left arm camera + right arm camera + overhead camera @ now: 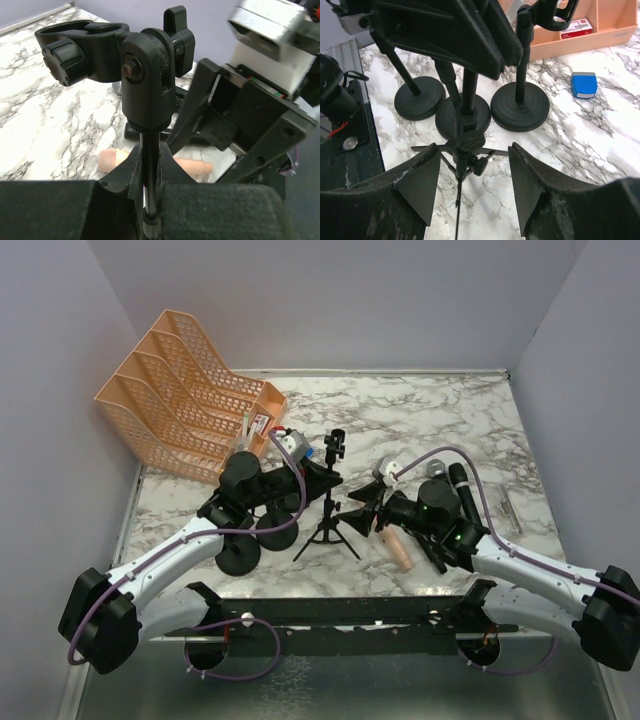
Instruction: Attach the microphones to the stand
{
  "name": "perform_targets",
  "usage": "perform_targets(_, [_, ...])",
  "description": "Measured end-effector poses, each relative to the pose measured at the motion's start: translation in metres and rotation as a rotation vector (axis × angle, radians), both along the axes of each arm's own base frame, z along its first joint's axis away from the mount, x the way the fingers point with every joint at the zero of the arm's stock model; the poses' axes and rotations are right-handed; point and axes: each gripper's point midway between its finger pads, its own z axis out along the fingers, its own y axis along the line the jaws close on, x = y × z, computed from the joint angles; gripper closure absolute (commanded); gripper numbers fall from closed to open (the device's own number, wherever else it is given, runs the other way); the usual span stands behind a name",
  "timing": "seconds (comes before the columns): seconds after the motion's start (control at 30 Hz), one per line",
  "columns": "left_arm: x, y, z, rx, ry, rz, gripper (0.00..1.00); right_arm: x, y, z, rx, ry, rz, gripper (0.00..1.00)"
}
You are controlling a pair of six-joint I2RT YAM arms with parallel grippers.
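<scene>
A black tripod microphone stand (329,515) stands mid-table, its empty clip (336,444) on top. My left gripper (322,480) is shut on the stand's thin pole (148,167) just under the clip head (147,75). My right gripper (366,502) is open and empty, close right of the stand; the tripod hub (468,144) lies just beyond its spread fingers (420,187). A pale pink microphone (398,546) lies on the table near it and shows in the left wrist view (111,160). A black microphone (462,490) and a silver mesh head (436,468) lie behind the right arm.
Three round-base black stands (520,106) stand left of the tripod. Orange file trays (185,400) are at the back left, with a blue object (583,84) near them. A small metal bar (510,508) lies at the right. Walls enclose the table.
</scene>
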Motion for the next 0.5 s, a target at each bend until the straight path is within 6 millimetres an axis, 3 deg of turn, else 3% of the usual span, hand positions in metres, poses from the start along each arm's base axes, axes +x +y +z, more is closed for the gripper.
perform_targets(0.13, [-0.014,0.001,0.004,-0.004,-0.034,-0.058,1.0,0.0,0.006,-0.003,-0.033,-0.039,0.046,0.42])
perform_targets(0.37, [-0.031,0.0,0.019,-0.025,-0.103,-0.143,1.0,-0.012,0.012,-0.003,-0.045,-0.088,0.144,0.56])
perform_targets(0.5, [-0.038,-0.001,0.018,-0.023,-0.112,-0.183,1.0,-0.014,0.015,0.001,-0.03,-0.106,0.169,0.54])
